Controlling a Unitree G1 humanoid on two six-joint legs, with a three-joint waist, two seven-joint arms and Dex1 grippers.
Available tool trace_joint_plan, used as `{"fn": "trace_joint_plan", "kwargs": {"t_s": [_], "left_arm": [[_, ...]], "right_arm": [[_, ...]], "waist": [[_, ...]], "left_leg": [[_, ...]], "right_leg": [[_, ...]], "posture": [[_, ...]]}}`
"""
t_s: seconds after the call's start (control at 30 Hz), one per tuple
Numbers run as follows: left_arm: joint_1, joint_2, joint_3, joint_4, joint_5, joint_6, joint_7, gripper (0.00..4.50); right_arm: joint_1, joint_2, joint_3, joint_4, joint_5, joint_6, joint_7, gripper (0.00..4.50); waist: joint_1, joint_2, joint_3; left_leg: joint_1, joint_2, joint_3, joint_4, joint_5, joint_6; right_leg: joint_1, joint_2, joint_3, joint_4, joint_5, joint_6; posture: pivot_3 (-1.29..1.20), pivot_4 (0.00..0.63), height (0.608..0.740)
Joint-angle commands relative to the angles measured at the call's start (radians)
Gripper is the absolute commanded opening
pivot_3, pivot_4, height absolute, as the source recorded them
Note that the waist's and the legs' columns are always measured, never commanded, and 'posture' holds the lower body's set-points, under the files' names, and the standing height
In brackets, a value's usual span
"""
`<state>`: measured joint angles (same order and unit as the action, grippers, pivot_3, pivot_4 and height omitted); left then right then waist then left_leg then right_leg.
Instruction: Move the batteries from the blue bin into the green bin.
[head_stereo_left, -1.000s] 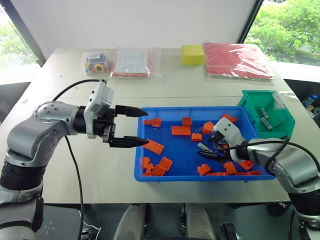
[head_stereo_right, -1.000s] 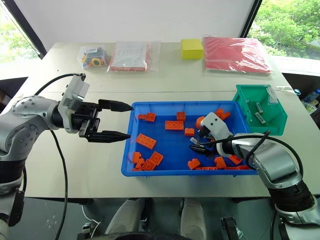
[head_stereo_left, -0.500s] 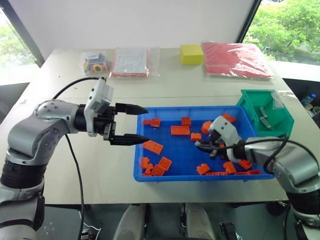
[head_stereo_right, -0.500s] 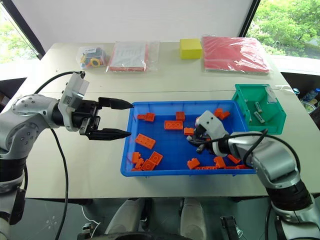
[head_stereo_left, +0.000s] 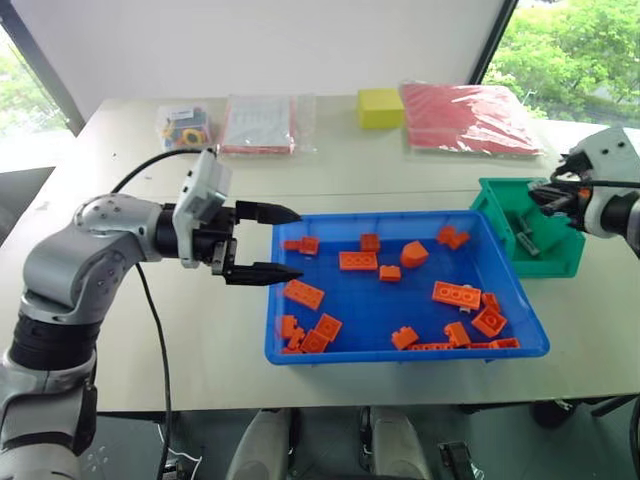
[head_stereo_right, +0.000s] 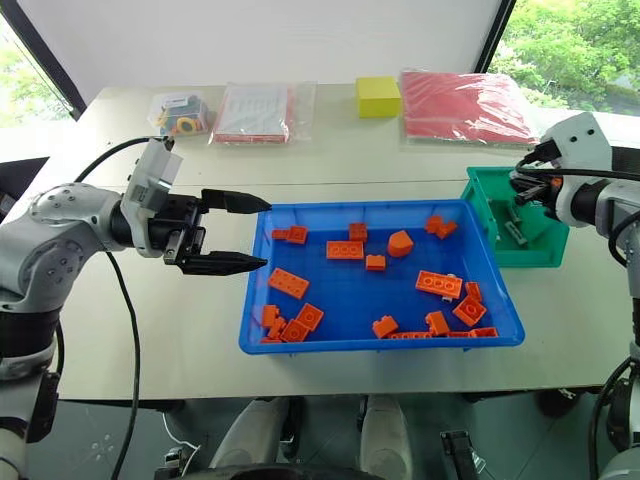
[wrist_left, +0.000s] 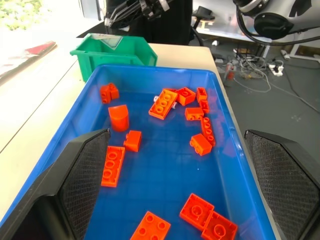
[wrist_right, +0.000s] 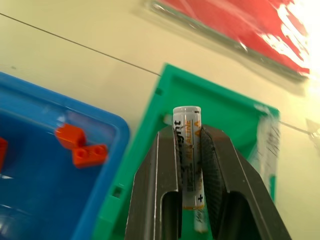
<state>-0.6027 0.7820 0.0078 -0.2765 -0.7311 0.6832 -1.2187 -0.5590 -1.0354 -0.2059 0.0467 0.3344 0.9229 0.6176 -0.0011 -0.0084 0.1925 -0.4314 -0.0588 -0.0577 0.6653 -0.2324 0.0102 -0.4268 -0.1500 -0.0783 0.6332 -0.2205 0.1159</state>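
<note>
My right gripper (wrist_right: 187, 150) is shut on a white battery (wrist_right: 188, 145) with orange print, held over the green bin (wrist_right: 225, 112). From the head, that gripper (head_stereo_left: 548, 197) hangs above the green bin (head_stereo_left: 560, 258) at the table's right edge. A grey battery (head_stereo_right: 515, 232) lies inside the bin. The blue bin (head_stereo_left: 400, 352) in the middle holds several orange bricks (head_stereo_left: 455, 294). At the blue bin's left rim my left gripper (head_stereo_left: 298, 243) hovers open, nothing between its fingers (wrist_left: 85, 170).
Along the far side of the table lie a yellow block (head_stereo_left: 382, 108), a red packet (head_stereo_left: 470, 118), a clear bag of papers (head_stereo_left: 262, 125) and a small box of coloured parts (head_stereo_left: 190, 125). Bare tabletop lies between them and the bins.
My right gripper shut on a battery in the blue bin, then rose and swung right with it to above the green bin. The left arm stayed put.
</note>
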Motion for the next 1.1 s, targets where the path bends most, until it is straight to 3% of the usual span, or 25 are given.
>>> {"fn": "trace_joint_plan", "kwargs": {"t_s": [0.03, 0.1, 0.23, 0.53, 0.67, 1.1], "left_arm": [[-0.026, 0.0, 0.006, -0.005, 0.002, -0.014, -0.004, 4.5], [-0.027, 0.001, 0.007, -0.007, 0.002, -0.013, -0.004, 4.5], [-0.023, 0.006, 0.014, -0.014, -0.002, -0.009, -0.002, 4.5], [-0.017, 0.009, 0.016, -0.013, -0.002, -0.009, -0.002, 4.5], [-0.029, -0.001, 0.008, -0.004, 0.002, -0.015, -0.006, 4.5], [-0.012, 0.0, 0.022, -0.01, 0.003, -0.022, 0.001, 4.5]], "right_arm": [[-0.014, 0.022, -0.041, 0.011, -0.005, -0.039, -0.012, 1.87], [-0.006, 0.033, -0.041, 0.005, -0.008, -0.068, -0.007, 2.84], [0.02, 0.039, -0.069, -0.041, 0.027, -0.068, 0.03, 2.84], [0.23, 0.009, -0.064, -0.387, 0.239, 0.016, 0.259, 2.84], [0.257, 0.006, 0.028, -0.398, 0.194, -0.029, 0.279, 4.47], [0.293, -0.02, 0.229, -0.305, 0.042, -0.236, 0.401, 4.47]], "waist": [[-0.004, 0.0, 0.0], [-0.008, 0.0, 0.0], [-0.009, 0.0, 0.0], [-0.007, 0.0, 0.0], [-0.008, 0.0, 0.0], [-0.007, 0.0, 0.0]], "left_leg": [[0.0, 0.0, 0.0, 0.0, 0.0, 0.0], [0.0, 0.0, 0.0, 0.0, 0.0, 0.0], [0.0, 0.0, 0.0, 0.0, 0.0, 0.0], [0.0, 0.0, -0.002, 0.0, 0.0, 0.0], [0.0, 0.0, -0.001, 0.001, 0.0, 0.0], [0.0, 0.0, -0.002, 0.001, 0.0, 0.0]], "right_leg": [[0.0, 0.0, 0.0, 0.0, 0.0, 0.0], [0.0, 0.0, 0.0, 0.0, 0.0, 0.0], [0.0, 0.0, 0.0, 0.0, 0.0, 0.0], [0.0, 0.0, 0.0, 0.0, 0.0, 0.0], [0.001, 0.0, 0.0, 0.0, 0.0, 0.0], [0.001, 0.0, 0.0, 0.0, 0.0, 0.0]], "posture": [[0.0, 0.15, 0.692], [0.0, 0.15, 0.692], [0.0, 0.15, 0.692], [0.0, 0.15, 0.692], [0.0, 0.15, 0.692], [0.0, 0.15, 0.692]]}}
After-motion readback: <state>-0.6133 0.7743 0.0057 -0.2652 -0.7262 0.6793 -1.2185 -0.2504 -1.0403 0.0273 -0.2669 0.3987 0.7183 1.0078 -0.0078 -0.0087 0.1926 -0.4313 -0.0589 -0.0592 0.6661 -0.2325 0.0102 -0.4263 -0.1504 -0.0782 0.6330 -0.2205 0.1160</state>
